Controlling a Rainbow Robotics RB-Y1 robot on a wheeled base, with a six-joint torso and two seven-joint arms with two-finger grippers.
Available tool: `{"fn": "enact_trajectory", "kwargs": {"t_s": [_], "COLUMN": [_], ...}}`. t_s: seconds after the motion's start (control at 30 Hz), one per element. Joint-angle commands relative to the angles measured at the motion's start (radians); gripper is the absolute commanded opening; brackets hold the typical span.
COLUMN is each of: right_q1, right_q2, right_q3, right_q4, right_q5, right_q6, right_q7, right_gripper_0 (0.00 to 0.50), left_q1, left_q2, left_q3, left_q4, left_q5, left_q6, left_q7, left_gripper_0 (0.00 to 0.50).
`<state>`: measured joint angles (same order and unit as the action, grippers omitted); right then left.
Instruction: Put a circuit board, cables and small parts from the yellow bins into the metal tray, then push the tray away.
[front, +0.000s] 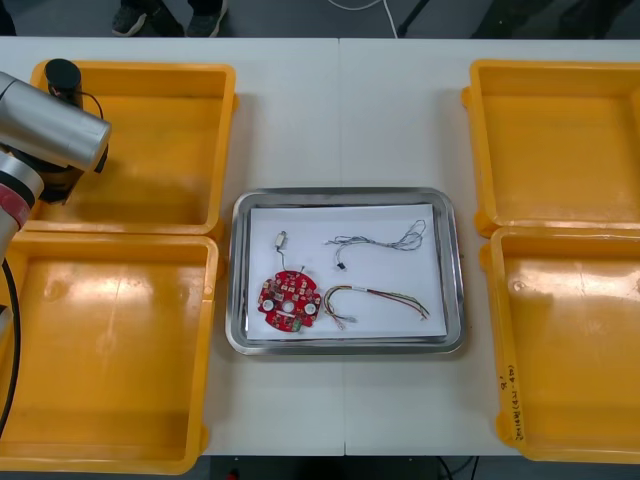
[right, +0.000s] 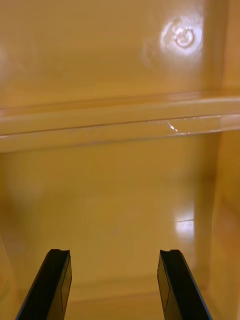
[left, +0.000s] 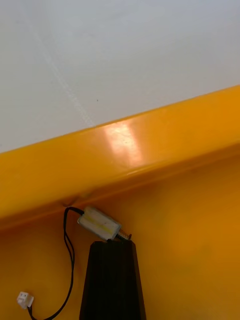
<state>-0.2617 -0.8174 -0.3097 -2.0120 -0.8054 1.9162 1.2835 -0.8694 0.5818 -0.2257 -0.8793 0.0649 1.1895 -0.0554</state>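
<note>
I see left jaws shut beside small metal part (left: 100, 223) in far left bin (front: 150, 150) — right jaws wide over right-side bin (right: 100, 200).

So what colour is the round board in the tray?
Red; the front view shows the circuit board best.

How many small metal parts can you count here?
2: one small metal part in the metal tray beside the red circuit board, another in the far left yellow bin at the left gripper. More may be hidden.

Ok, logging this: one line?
left end effector shut, at small metal part, far-left bin | right end effector open, right bin | tray loaded
</note>
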Motion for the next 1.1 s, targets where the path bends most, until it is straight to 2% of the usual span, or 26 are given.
{"fn": "enact_trajectory", "kwargs": {"t_s": [0.03, 0.23, 0.3, 0.33, 0.37, 0.43, 0.8, 1.1], "right_q1": [0.039, 0.039, 0.039, 0.039, 0.039, 0.039, 0.039, 0.038], "right_q2": [-0.042, -0.014, -0.008, -0.006, -0.003, -0.003, 0.001, 0.003], "right_q3": [-0.032, -0.034, -0.034, -0.034, -0.035, -0.039, -0.042, -0.043], "right_q4": [-0.002, -0.004, -0.004, -0.004, -0.004, -0.004, -0.017, -0.028], "right_q5": [-0.020, -0.034, -0.037, -0.037, -0.038, -0.037, -0.047, -0.057], "right_q6": [0.004, 0.004, 0.004, 0.004, 0.004, 0.004, 0.001, -0.060], "right_q7": [-0.013, -0.013, -0.015, -0.016, -0.018, -0.012, 0.002, 0.011], "right_gripper_0": [0.500, 0.500, 0.500, 0.500, 0.500, 0.500, 0.500, 0.500], "left_q1": [0.015, 0.015, 0.015, 0.015, 0.015, 0.015, 0.049, 0.078], "left_q2": [-0.010, -0.011, -0.010, -0.011, -0.011, -0.010, -0.010, -0.010], "left_q3": [0.023, 0.023, 0.016, 0.011, 0.006, 0.003, 0.003, 0.003], "left_q4": [-0.084, -0.155, -0.161, -0.161, -0.161, -0.161, -0.164, -0.170], "left_q5": [-0.008, -0.002, -0.002, -0.002, -0.002, -0.004, -0.004, -0.002], "left_q6": [0.056, 0.148, 0.160, 0.160, 0.162, 0.162, 0.168, 0.156], "left_q7": [0.057, 0.058, 0.058, 0.057, 0.057, 0.054, 0.042, 0.039], "left_gripper_0": [0.000, 0.003, 0.067, 0.154, 0.321, 0.500, 0.500, 0.500]}}
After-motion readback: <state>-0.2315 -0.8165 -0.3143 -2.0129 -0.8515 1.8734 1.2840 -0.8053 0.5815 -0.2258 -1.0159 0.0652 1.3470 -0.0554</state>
